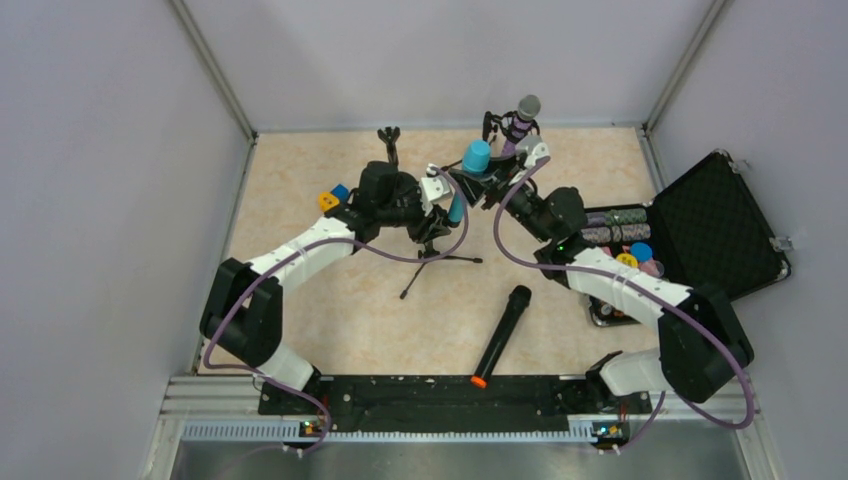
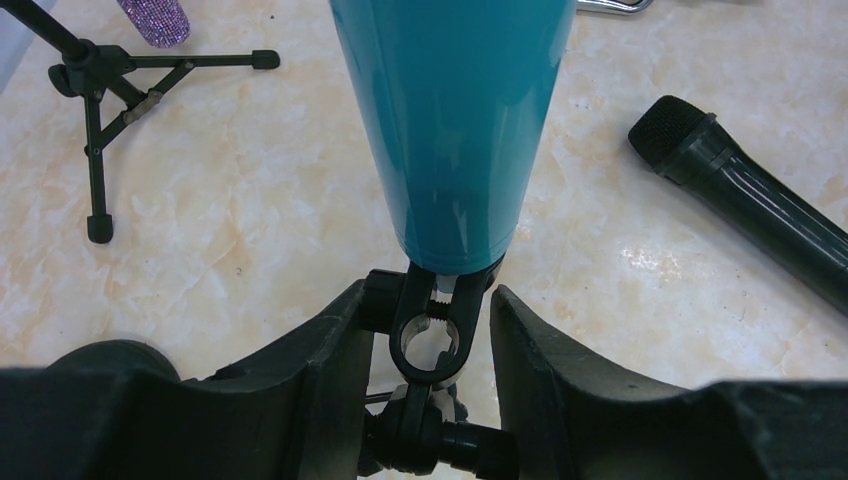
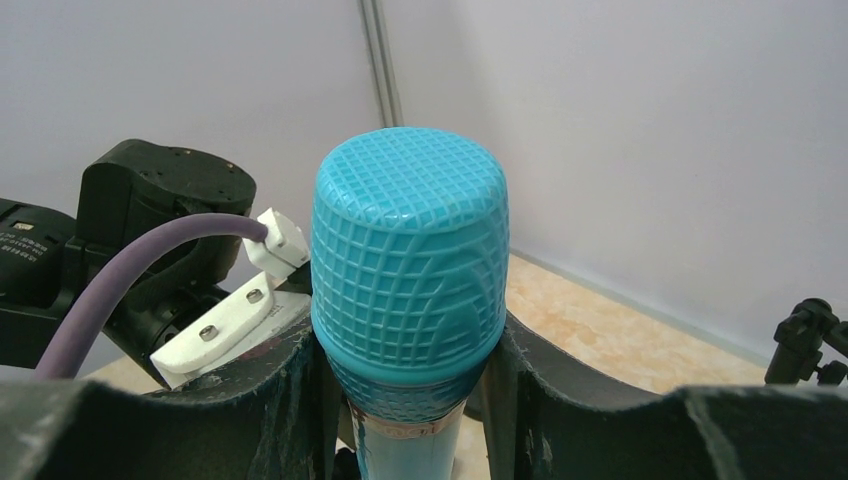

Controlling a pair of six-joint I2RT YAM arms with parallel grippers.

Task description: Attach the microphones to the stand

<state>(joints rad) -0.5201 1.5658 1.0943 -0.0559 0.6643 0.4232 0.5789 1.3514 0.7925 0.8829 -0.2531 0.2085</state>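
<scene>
The light blue microphone (image 1: 474,160) stands upright with its grille head (image 3: 408,250) on top, and my right gripper (image 3: 410,336) (image 1: 492,186) is shut on it just below the head. Its tapered lower end (image 2: 455,130) sits in the black clip (image 2: 430,330) of the middle stand (image 1: 440,258). My left gripper (image 2: 425,305) (image 1: 432,228) is closed round that clip's swivel joint. The purple microphone (image 1: 522,118) (image 2: 155,20) sits on the far stand. Flat on the table lies the black microphone (image 1: 503,335) (image 2: 740,210), orange end nearest.
An empty stand (image 1: 390,140) is at the back left, and a stand's tripod legs (image 2: 100,90) spread on the table. An open black case (image 1: 715,225) with coloured items sits at the right. Small orange and blue blocks (image 1: 333,197) lie at the left. Grey walls enclose the table.
</scene>
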